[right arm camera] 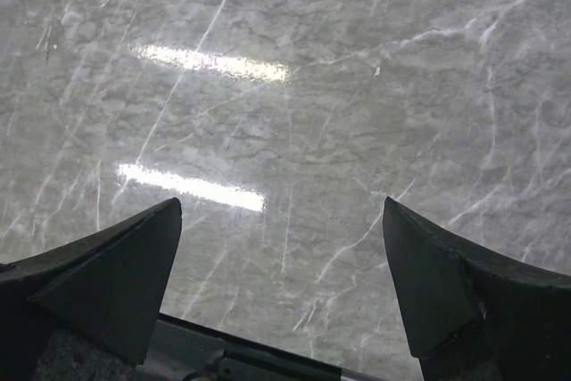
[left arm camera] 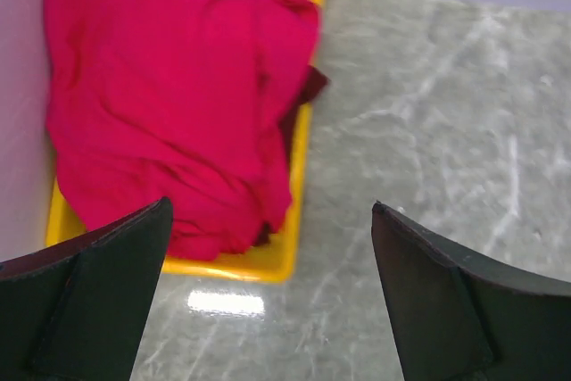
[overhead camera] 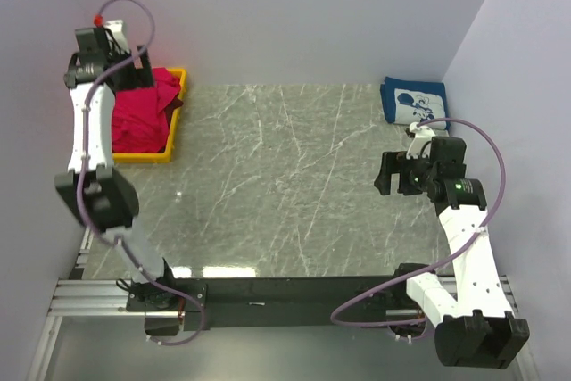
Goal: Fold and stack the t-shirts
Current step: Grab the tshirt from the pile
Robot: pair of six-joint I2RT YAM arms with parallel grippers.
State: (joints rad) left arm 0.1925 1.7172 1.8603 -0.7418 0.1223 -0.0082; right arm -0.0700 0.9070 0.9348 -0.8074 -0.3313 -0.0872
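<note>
Red shirt (left arm camera: 169,95) lies just below the wide-open, empty left gripper (left arm camera: 271,205). I think it must dip and pinch next. The right gripper (right arm camera: 282,202) is open and empty too.

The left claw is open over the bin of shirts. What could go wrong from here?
1. The red t-shirt lies bunched over a maroon shirt in the yellow bin; the open left claw might pinch both and drag them out together.
2. Cloth laps over the bin's rim, so a pull could shift the bin.
</note>
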